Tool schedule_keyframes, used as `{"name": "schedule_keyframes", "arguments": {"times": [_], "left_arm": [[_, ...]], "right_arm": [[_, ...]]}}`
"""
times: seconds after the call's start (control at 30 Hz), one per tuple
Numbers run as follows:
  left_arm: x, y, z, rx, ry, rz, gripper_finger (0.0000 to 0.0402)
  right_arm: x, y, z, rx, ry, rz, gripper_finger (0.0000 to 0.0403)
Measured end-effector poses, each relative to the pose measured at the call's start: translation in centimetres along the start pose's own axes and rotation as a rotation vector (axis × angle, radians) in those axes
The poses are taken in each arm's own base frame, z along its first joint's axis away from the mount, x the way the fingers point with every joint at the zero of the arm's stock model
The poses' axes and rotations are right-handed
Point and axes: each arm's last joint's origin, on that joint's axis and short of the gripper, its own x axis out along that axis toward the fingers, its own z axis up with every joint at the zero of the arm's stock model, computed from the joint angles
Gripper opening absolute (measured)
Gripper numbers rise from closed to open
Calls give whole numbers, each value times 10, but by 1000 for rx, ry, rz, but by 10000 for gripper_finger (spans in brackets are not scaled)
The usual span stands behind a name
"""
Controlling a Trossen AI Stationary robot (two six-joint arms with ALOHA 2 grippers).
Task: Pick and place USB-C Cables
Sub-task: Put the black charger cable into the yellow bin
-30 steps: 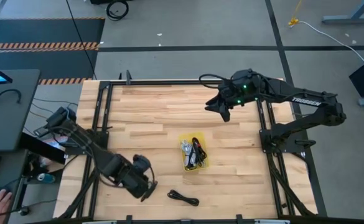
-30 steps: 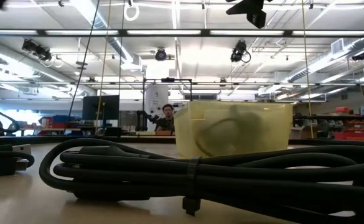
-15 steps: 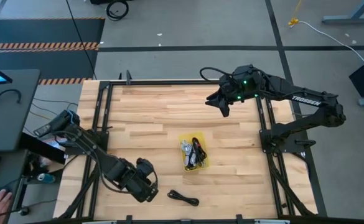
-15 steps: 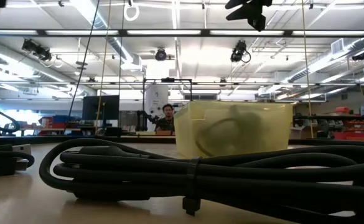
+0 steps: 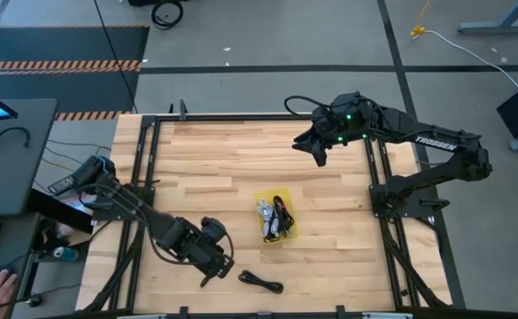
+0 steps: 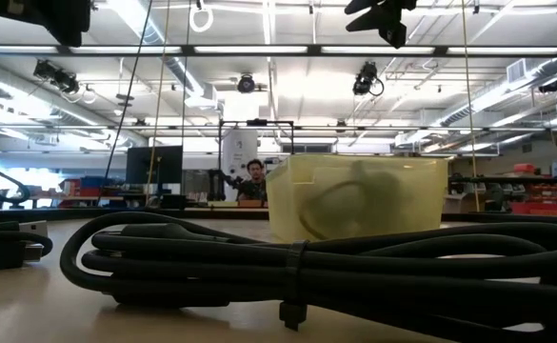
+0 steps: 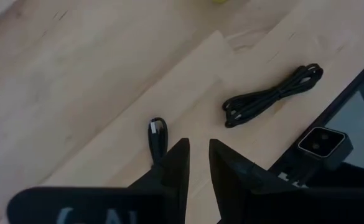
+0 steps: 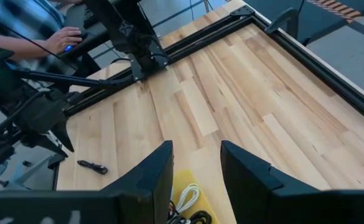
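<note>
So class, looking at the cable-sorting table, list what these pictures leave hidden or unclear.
- High view: the cables in the yellow bin are too small and tangled to count.
- Low view: the bin's cloudy wall blurs its contents; the black cable bundle fills the foreground, its right end cut off by the edge.
- Left wrist view: a small black piece beside the left gripper runs partly behind a finger.

Cables fill the bin (image 5: 288, 232) mid-table; two cables lie nearer the front edge.
</note>
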Motion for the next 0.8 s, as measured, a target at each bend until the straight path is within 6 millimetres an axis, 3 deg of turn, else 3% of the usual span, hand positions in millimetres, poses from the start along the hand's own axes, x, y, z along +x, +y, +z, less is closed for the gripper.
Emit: {"name": "schedule_keyframes", "arguments": {"times": [0.13,0.33,0.57,0.8], "left_arm": [[0,0,1,27,18,-3,78],[3,2,-3,8,51,29,133],[30,0,-14,-33,245,100,162],[56,-1,-20,-32,286,163,162]], "right_arm": [[0,0,0,-14,0,0,139],[0,0,0,-26,0,0,139],[0,0,0,-44,0,-1,139],[0,0,0,-44,0,-1,139]]}}
